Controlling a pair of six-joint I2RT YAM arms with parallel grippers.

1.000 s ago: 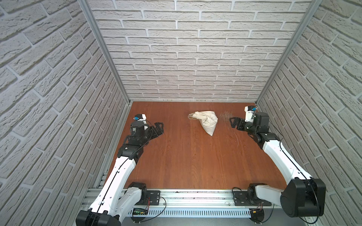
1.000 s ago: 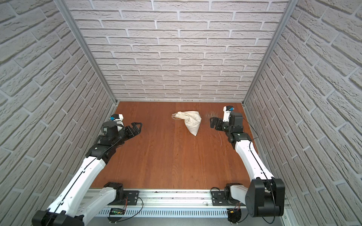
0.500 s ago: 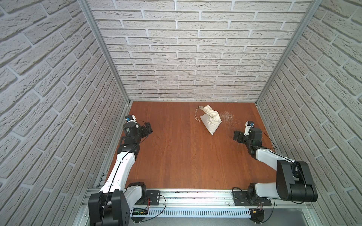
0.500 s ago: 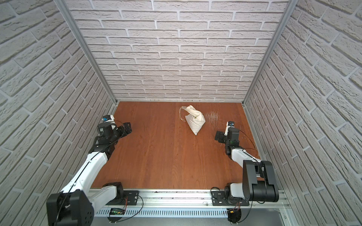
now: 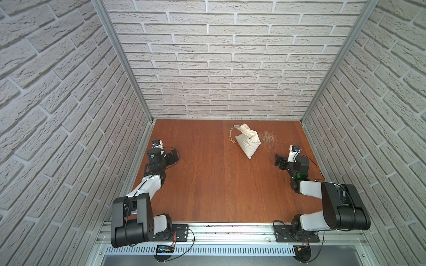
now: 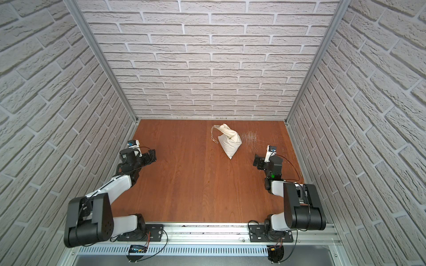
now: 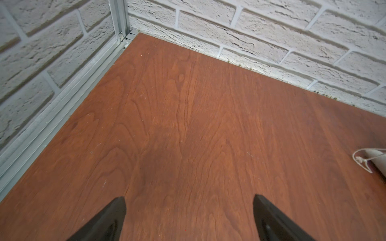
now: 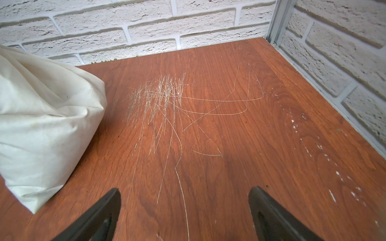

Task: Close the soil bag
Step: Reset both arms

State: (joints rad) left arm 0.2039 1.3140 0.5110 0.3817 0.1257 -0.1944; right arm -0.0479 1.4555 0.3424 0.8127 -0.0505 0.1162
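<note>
The soil bag (image 5: 247, 142) (image 6: 229, 142) is a cream cloth sack lying on the wooden table near the back wall, with its gathered neck toward the back left. Its thin white cord (image 5: 231, 137) loops onto the table to its left. My left gripper (image 5: 173, 156) (image 6: 151, 156) is open far to the left, near the side wall. My right gripper (image 5: 279, 160) (image 6: 257, 160) is open to the right of the bag and nearer the front. In the left wrist view the gripper (image 7: 189, 201) frames bare wood, and the cord's knot (image 7: 359, 160) shows at the edge. In the right wrist view the gripper (image 8: 184, 193) is empty, and the bag (image 8: 37, 125) lies off to one side.
White scratches (image 5: 267, 136) (image 8: 160, 98) mark the wooden table (image 5: 207, 184) right of the bag. Brick-patterned walls (image 5: 219, 69) close in the back and both sides. A metal rail (image 5: 230, 232) with both arm bases runs along the front edge.
Both arms have pulled back a little from the bag and folded low. The bag now lies free, its neck drawn together and the cord trailing left.
</note>
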